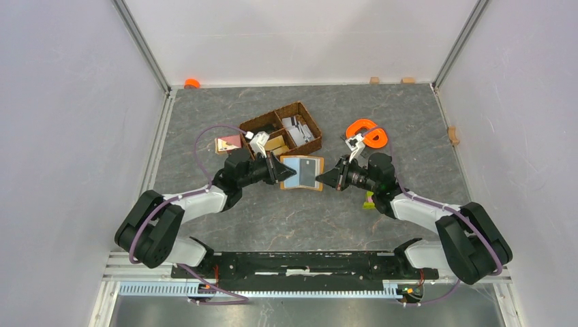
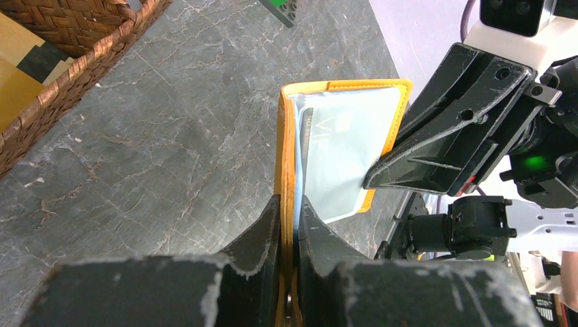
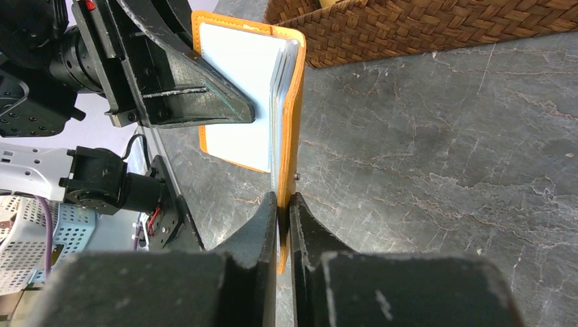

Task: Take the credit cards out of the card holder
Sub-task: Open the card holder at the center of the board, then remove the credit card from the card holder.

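You look down from above and behind the arms over the whole tabletop (image 1: 272,218). Wrist cameras sit close behind the left claw (image 2: 290,204) and right claw (image 3: 284,201), facing each other; all share the card holder (image 1: 302,172).

Both arms stood tip to tip over the middle of the counter (image 1: 272,218).
Elbows bent inward from the near edge, the left gripper (image 1: 279,169) and right gripper (image 1: 327,178) faced each other, each pinched tight on an opposite edge of the card holder (image 1: 303,170).
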